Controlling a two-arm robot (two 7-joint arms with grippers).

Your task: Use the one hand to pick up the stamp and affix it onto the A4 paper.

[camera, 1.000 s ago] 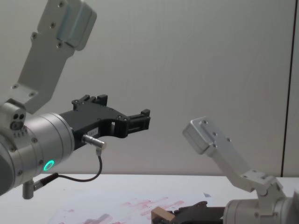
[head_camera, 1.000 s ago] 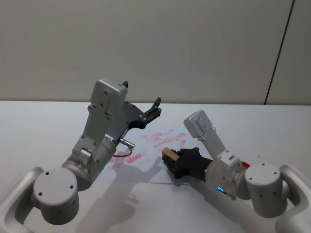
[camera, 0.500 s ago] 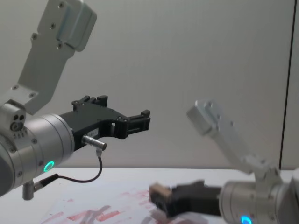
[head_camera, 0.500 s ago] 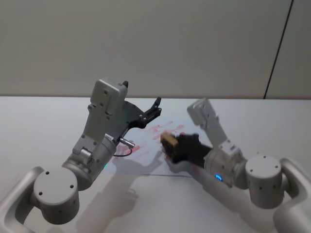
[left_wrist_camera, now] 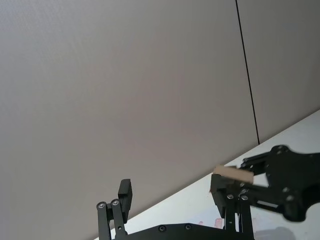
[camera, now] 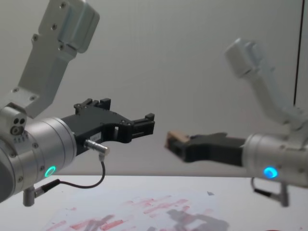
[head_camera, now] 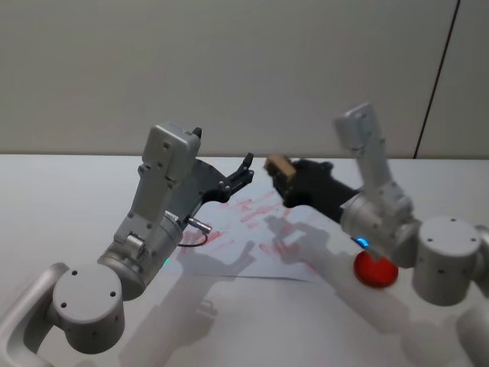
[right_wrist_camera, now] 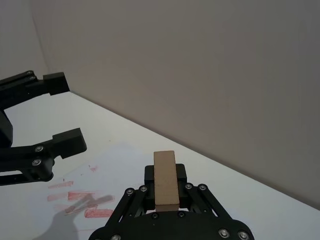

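Stamp (head_camera: 278,164) is in the right gripper (camera: 180,147), pinched between both black fingers and sticking out past the tips. It's up in the air, well above the A4 paper (head_camera: 263,229), and the gripper's shadow falls on the sheet. Nothing touches it but the fingers. In the right wrist view the block sits square in the jaws, long side along the fingers, no visible tilt.

Left gripper (head_camera: 246,170) is parked, raised over the paper's left part, fingers spread, holding nothing. From the head view its tips look near the stamp, but the chest view shows a clear gap.

Paper lies flat on the table (head_camera: 76,183), covered in red marks. Red round thing (head_camera: 374,269) sits on the table beside the right arm, off the sheet. Looks like an ink pad, can't confirm.

My read: the step in hand is carry away to the right and put down, the press being done. To do it well:
- Turn the wrist so the stamp's face points straight down. Can't tell from here which face is inked.
- Come down vertically, face parallel to the table. Any sideways drag would smear.
- Aim for a bare patch of table to the right, off the sheet.
- Keep clear of the left fingers on the way.
- Let go, then lift straight up.
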